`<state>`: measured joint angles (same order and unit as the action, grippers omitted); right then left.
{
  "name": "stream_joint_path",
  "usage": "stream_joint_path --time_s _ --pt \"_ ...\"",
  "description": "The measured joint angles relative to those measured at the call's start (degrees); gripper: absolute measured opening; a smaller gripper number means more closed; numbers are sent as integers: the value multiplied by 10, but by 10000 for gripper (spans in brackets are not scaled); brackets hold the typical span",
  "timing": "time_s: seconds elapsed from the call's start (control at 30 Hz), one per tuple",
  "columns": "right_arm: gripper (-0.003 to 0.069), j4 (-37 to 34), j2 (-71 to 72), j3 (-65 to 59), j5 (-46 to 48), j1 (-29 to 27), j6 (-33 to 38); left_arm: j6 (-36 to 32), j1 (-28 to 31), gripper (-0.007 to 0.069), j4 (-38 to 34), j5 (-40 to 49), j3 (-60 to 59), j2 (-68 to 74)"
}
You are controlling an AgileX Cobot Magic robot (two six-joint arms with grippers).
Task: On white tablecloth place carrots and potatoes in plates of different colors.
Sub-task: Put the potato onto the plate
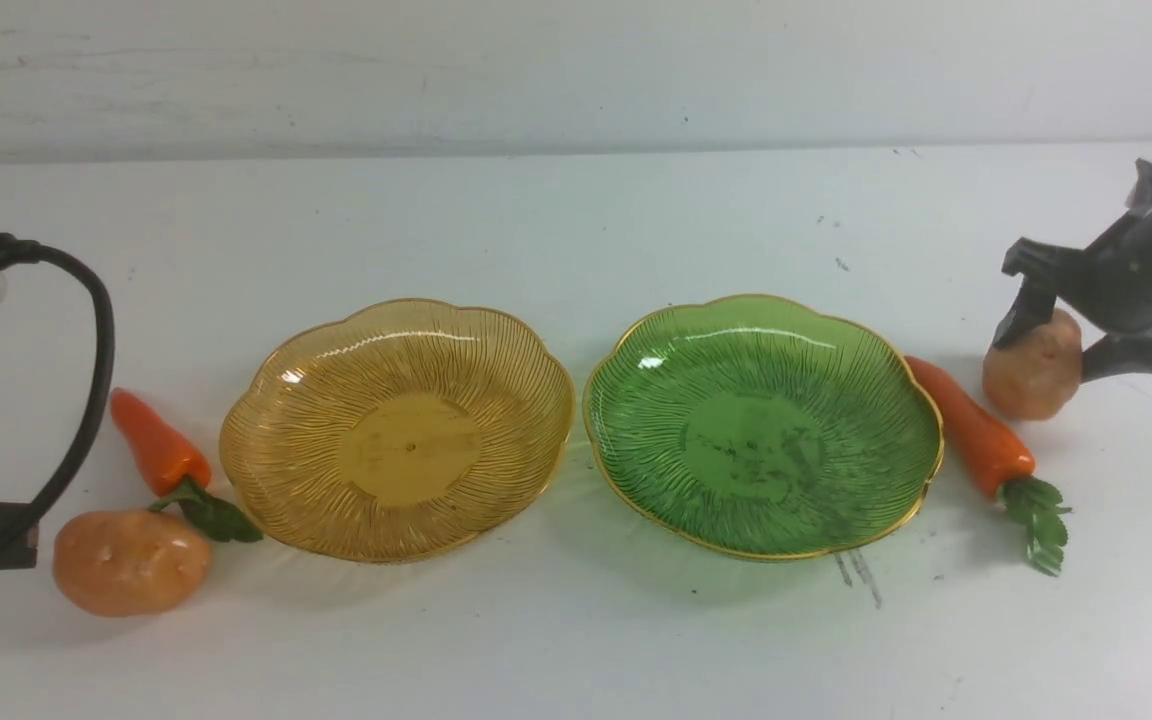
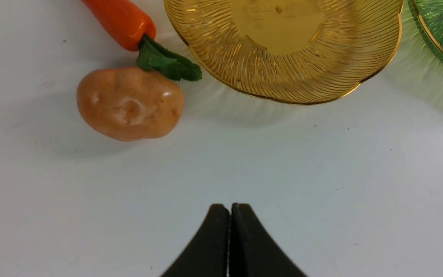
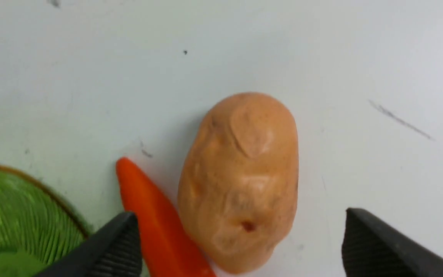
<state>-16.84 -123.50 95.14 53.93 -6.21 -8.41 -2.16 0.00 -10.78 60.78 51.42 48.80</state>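
On the white tablecloth (image 1: pixel 576 230) two empty plates stand side by side, amber (image 1: pixel 396 440) on the left and green (image 1: pixel 761 440) on the right. One carrot (image 1: pixel 158 445) and one potato (image 1: pixel 131 560) lie left of the amber plate. A second carrot (image 1: pixel 971 430) lies along the green plate's right rim, touching a second potato (image 1: pixel 1033 380). My right gripper (image 3: pixel 240 213) is open and low over that potato (image 3: pixel 240 181), one finger beyond the carrot (image 3: pixel 156 215), the other clear of the potato. My left gripper (image 2: pixel 230 207) is shut and empty, short of the left potato (image 2: pixel 129 104).
A dark cable (image 1: pixel 86 380) loops from the left arm at the left edge of the front view. Small dark scuffs mark the cloth near the green plate's front (image 1: pixel 861 575). A pale wall rises behind the table's far edge.
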Motion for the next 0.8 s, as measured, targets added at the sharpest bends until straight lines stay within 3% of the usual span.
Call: stream_joint_path --time_s 0.33,0.57,0.67,0.77,0.8 --pt "505 -34 77 76 139 29 36 -2 0 -10 -1 -1 0 0" --pt "505 2 39 80 163 148 49 -2 0 -10 -1 -1 0 0" --pt "507 25 8 80 164 225 51 -2 0 -10 -1 1 0 0" --pt "554 34 7 80 165 249 51 -2 0 -10 -1 3 0 0" --pt "601 40 7 82 165 259 51 -2 0 -10 -1 3 0 0"
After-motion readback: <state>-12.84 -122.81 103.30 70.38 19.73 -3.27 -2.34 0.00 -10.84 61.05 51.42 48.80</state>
